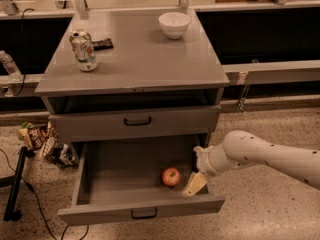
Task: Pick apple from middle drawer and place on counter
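The apple (171, 176), small and red-orange, lies on the floor of the open middle drawer (102, 184), right of centre. The drawer is pulled out, its black bar handle (144, 214) on the front. My gripper (196, 182) hangs from the white arm coming in from the right, inside the drawer's right side, just right of the apple and apart from it. One pale finger (194, 184) points down toward the drawer floor. The grey counter (135, 59) is the cabinet's top.
On the counter stand a white bowl (174, 24), a drink can (84, 50) and a dark flat packet (103, 44). A closed drawer front (137, 121) sits above the open one. Snack bags (42, 141) and a black cable lie on the floor at left.
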Available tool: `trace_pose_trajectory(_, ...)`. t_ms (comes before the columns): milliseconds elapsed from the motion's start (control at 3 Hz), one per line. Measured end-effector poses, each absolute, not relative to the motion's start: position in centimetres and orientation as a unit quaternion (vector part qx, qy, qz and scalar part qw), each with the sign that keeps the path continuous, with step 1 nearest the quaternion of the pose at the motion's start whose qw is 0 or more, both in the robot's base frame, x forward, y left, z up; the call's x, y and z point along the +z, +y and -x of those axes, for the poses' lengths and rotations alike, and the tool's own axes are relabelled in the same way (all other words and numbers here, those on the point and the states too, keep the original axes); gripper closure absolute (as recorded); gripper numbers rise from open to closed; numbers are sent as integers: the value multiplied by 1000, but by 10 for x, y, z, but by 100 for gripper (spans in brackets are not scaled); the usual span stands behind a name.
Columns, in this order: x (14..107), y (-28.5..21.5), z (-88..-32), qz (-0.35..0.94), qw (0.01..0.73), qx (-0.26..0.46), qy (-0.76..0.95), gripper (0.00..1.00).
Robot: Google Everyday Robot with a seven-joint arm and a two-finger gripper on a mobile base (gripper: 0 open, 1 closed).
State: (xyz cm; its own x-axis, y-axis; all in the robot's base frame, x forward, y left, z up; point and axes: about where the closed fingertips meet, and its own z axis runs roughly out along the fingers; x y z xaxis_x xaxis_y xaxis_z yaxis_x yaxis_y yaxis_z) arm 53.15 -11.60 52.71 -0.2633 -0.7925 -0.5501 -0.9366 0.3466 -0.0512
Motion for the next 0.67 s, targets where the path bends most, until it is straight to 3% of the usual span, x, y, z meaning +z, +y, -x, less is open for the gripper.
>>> trace_pose_trajectory(667,488,-108,-555,533,255,142,794,0)
